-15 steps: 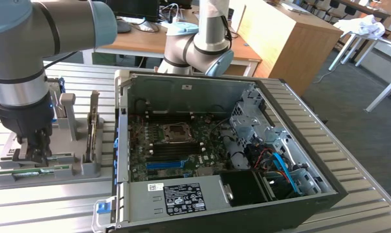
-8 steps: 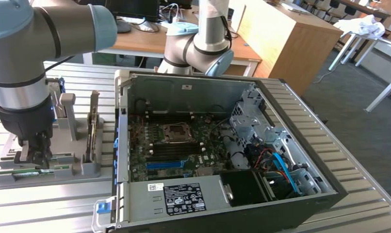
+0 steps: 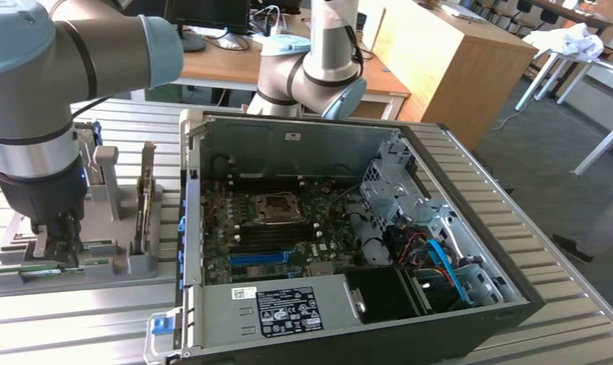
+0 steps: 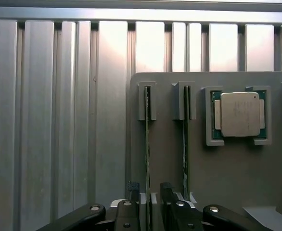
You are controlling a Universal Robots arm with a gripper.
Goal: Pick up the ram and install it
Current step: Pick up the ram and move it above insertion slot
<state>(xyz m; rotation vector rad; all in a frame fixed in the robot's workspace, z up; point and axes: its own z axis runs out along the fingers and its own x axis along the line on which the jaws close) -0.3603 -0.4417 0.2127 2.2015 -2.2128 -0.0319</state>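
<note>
We hover at the ram [image 4: 147, 144].
Our gripper [image 4: 149, 199] stands open, ram on edge between its jaws.

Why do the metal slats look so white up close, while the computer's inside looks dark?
Wrist view: light glares off the ribbed metal table, bleaching its slats, while the matte grey holder and the chip stay evenly lit. Exterior view: the walls of the case shade the motherboard, so it looks dim.

Ram [image 4: 147, 154] in fixture [image 4: 227, 168], computer case [image 3: 286, 148] on the exterior view's right
</note>
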